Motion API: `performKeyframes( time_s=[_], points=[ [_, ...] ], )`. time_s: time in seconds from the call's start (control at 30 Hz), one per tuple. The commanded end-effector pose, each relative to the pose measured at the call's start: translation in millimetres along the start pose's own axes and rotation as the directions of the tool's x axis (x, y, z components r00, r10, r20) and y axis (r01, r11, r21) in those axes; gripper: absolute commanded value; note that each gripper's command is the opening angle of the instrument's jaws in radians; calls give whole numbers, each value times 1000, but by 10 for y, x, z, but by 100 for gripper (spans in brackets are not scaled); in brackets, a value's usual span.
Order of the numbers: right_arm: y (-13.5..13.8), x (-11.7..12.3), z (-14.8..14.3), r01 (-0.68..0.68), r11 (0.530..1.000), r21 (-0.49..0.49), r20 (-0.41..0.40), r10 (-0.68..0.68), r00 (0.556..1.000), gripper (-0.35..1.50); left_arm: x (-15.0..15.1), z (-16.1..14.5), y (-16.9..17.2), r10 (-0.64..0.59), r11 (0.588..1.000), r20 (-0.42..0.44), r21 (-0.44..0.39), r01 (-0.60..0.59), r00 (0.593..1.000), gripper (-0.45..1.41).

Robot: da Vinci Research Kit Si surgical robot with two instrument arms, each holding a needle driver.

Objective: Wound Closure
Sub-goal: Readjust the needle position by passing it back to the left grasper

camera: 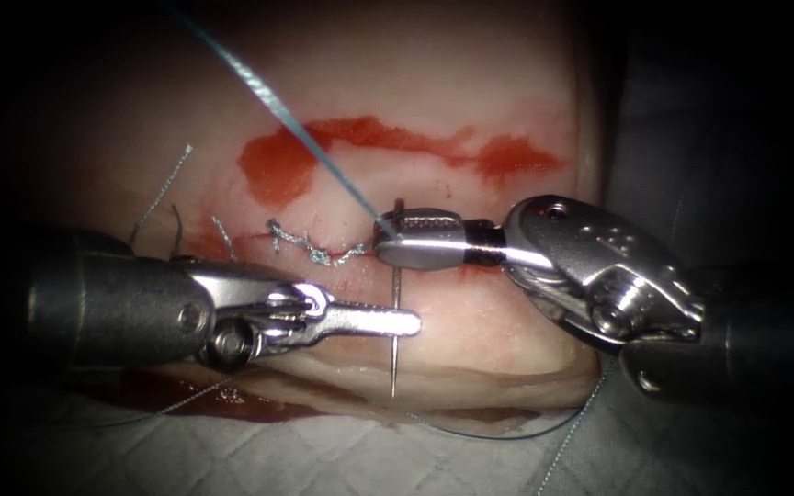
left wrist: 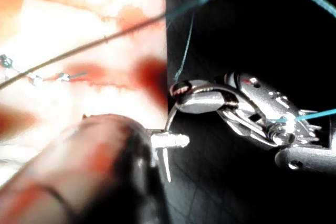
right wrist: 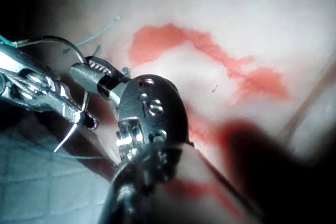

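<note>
Lying under both tools, tissue (camera: pixel 470 92), cut (camera: pixel 323 250) stitched at centre. Clamping needle (camera: pixel 396 340) near its blunt end, right tool (camera: pixel 413 241), tip pointing six o'clock, outside tissue. Apparently closing on the needle's mid-curve, left tool (camera: pixel 388 321). Trailing toward eleven o'clock, thread (camera: pixel 268 103).

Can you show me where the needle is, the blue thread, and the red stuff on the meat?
needle (camera: pixel 395 354), endoscope view, on its lower straight stretch near the tip.
blue thread (camera: pixel 259 92), endoscope view, on the taut strand above the cut.
red fluid (camera: pixel 277 165), endoscope view, on the big patch.
</note>
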Motion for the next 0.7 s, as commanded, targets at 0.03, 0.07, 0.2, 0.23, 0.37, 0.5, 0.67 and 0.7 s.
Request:
performKeyframes(
  time_s=[0.03,0.07,0.2,0.23,0.37,0.5,0.67,0.7],
  points=[
    [-3,0,11,2,1000,-1,4,-2,1000,-35,-1,4,5,1,1000,0,-5,-1,1000,-45],
    [-3,1,11,2,1000,-1,4,-2,1000,-35,-1,3,4,0,1000,1,-15,0,1000,-45],
    [-2,0,10,1,1000,-4,4,-1,1000,-35,-4,-1,0,-6,999,11,-37,6,1000,-45],
    [-2,0,10,-5,1000,-3,4,5,1000,2,-4,-2,-1,-7,999,16,-42,7,1000,-45],
    [-2,-2,11,-31,999,13,4,31,999,121,-1,-7,-3,-106,986,55,-120,112,993,-45],
    [-2,-6,11,54,990,129,6,-55,998,133,1,-14,-2,-294,941,97,-148,306,951,-45],
    [2,-7,9,323,931,172,-68,-316,946,113,9,-19,8,-504,807,187,-247,537,843,-45],
    [2,-8,10,372,911,176,-129,-353,927,110,11,-19,9,-507,800,173,-271,535,845,-45]
  ],
)
